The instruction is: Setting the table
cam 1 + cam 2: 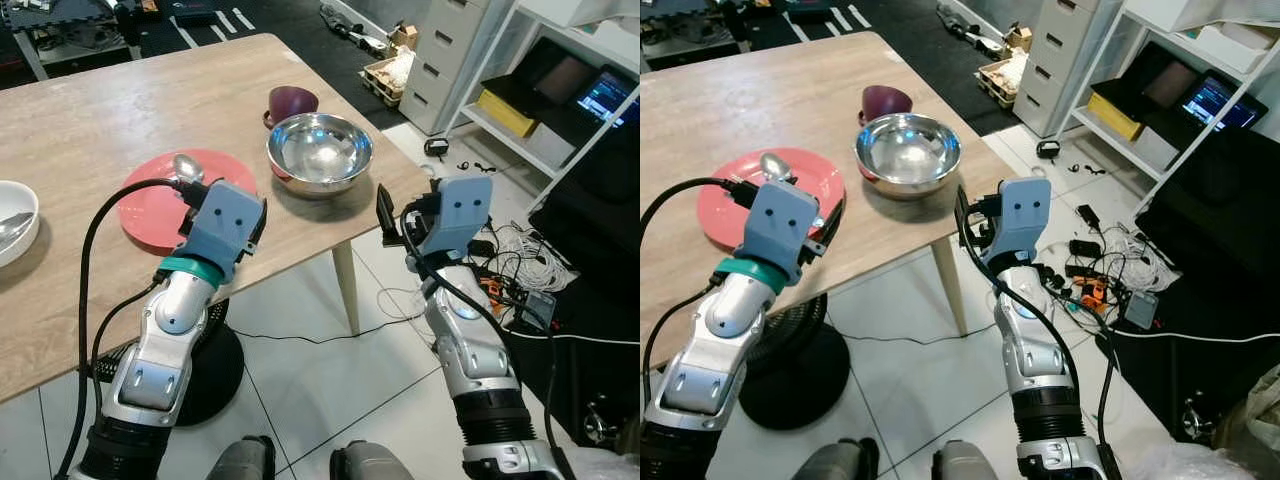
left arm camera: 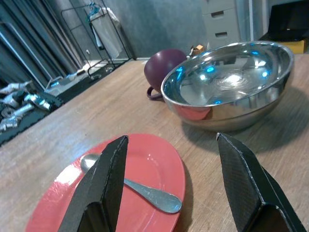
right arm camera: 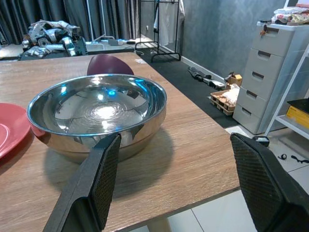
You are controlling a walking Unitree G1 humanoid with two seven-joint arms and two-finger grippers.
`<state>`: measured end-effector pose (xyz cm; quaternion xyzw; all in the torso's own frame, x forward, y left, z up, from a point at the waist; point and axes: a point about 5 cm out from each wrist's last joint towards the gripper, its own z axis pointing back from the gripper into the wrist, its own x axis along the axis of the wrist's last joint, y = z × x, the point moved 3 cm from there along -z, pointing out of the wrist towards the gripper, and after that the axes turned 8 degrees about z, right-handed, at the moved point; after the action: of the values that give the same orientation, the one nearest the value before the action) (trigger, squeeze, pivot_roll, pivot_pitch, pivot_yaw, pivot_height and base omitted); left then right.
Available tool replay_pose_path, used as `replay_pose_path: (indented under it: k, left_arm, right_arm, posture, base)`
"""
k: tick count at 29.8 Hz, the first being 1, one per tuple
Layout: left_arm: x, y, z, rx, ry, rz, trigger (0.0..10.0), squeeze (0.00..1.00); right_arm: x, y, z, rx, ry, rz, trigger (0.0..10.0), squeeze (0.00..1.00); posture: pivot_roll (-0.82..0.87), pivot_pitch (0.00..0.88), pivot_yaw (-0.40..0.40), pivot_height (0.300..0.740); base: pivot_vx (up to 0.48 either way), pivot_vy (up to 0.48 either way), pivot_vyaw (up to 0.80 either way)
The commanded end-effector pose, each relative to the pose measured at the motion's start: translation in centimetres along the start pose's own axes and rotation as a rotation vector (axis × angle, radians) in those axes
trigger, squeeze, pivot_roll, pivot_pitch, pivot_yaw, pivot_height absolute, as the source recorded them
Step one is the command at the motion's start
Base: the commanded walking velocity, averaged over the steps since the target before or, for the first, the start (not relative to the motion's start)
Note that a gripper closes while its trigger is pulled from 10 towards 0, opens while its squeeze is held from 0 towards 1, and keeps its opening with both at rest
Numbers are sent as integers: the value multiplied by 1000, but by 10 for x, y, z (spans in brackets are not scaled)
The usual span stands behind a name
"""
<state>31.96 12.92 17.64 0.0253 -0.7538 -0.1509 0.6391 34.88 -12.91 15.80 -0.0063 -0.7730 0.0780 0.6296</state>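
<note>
**A:** Where does everything sit relative to the steel bowl (image 1: pixel 320 152)?

**B:** The bowl stands upright on the wooden desk (image 1: pixel 90 120), near the desk's corner on the robot's right. Just behind it, on the far side, is a dark purple cup (image 1: pixel 290 102); from the head views the two look close, and I cannot tell whether they touch. To the bowl's left lies a red plate (image 1: pixel 150 215), flat on the desk, with a small gap between the two.

**A:** Anything on the plate?

**B:** A metal spoon (image 2: pixel 140 189) lies on it, handle and bowl both resting on the red surface. Much farther left of the steel bowl, at the edge of the view, is a white bowl (image 1: pixel 15 220) with something metallic inside; I cannot tell what.

**A:** And the left end effector (image 2: pixel 169 188)?

**B:** It hovers over the near side of the plate, left of the steel bowl. Its two black fingers (image 2: pixel 104 188) are spread wide apart, gripping nothing; the spoon lies between them in the wrist view, not touched.

**A:** The right end effector (image 3: pixel 178 183)?

**B:** It is held off the desk's near corner, on the bowl's near right side, over the white tiled floor (image 1: pixel 330 390). Its fingers (image 3: pixel 94 186) are also spread wide and empty, pointing toward the steel bowl.

**A:** What lies beyond?

**B:** Right of the bowl, past the desk, there are grey drawers (image 1: pixel 455 55), a white shelf (image 1: pixel 520 130) and loose cables (image 1: pixel 525 260) on the floor.
</note>
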Motion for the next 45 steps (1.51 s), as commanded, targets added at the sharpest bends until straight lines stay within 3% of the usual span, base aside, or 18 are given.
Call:
replay_pose_path:
  k: [1, 16, 45]
  left_arm:
    - [-8, 2, 0, 17, 39, 14, 10000, 0]
    - [-8, 5, -3, 35, 36, 20, 10000, 0]
    - [-9, 9, -3, 55, 50, 65, 10000, 0]
  right_arm:
    - [-5, 1, 1, -1, 18, 3, 10000, 0]
    - [-4, 1, 1, 2, 14, 4, 10000, 0]
    - [-4, 1, 1, 5, 14, 7, 10000, 0]
  posture:
    - [-57, 6, 19, 740]
    - [-57, 0, 17, 740]
    - [-62, 5, 19, 740]
  base:
    - [0, 0, 0]
    - [0, -363, 0]
    - [0, 0, 0]
